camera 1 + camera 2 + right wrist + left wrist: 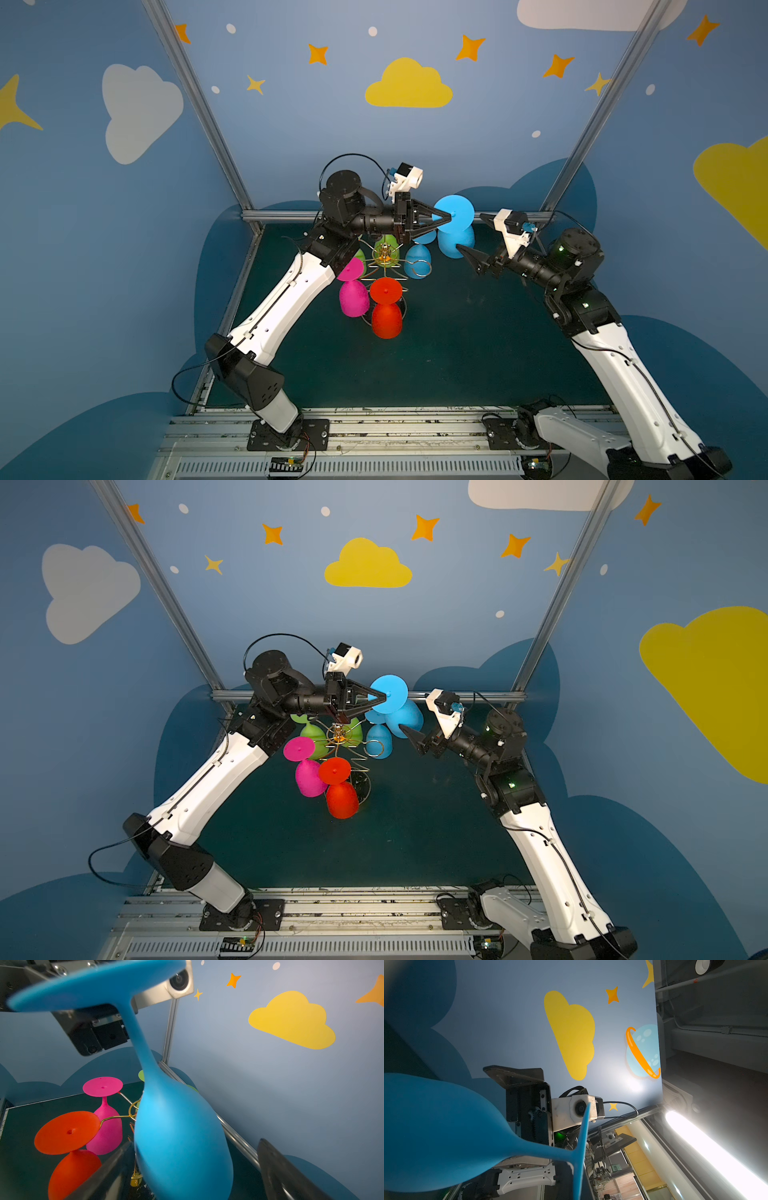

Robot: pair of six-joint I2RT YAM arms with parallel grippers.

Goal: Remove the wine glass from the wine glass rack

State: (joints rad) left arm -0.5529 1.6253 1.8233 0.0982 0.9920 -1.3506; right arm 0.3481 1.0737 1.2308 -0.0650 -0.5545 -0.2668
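Glasses (386, 320) ring the rack (384, 253) (mat (478, 353) rightward open).

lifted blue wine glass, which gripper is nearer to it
Left. The left gripper is shut on the lifted blue wine glass at its foot; the right gripper is open, jaws either side of the bowl.

Matt blue wine glass (178, 1136), glossy gold wine glass rack (384, 254).
The glass looks smooth, matt plastic, like the red glass (62, 1136) and pink glass (108, 1132); the rack is thin polished metal wire; the table (457, 353) is dull, dark, slightly grainy.
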